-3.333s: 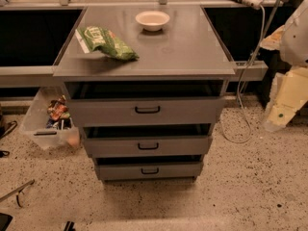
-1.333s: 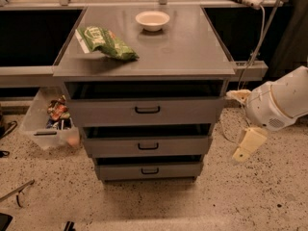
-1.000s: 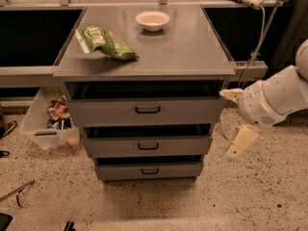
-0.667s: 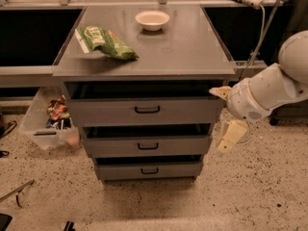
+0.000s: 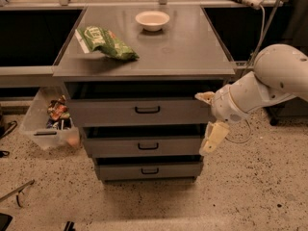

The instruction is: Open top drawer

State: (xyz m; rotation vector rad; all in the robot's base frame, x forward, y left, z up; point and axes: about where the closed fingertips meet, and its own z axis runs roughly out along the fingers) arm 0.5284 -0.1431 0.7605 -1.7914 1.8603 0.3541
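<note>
The top drawer (image 5: 120,112) is the widest of three grey drawers under the grey counter top (image 5: 187,47). Its flat front carries a small black bar handle (image 5: 147,109), and a dark gap shows above the front. My gripper (image 5: 210,118) is open at the right end of this drawer front, well to the right of the handle. One cream finger (image 5: 206,97) is level with the drawer's top edge. The other finger (image 5: 214,137) hangs down by the middle drawer (image 5: 115,147). It holds nothing.
A green snack bag (image 5: 107,42) and a white bowl (image 5: 152,19) lie on the counter top. The smallest drawer (image 5: 120,170) is at the bottom. A clear plastic bin (image 5: 48,125) with packets stands on the floor at the left. A cable (image 5: 257,32) hangs at the right.
My arm has swung left from the right side of the view, bringing the gripper down to the right end of the top drawer front. The drawers have not moved.
</note>
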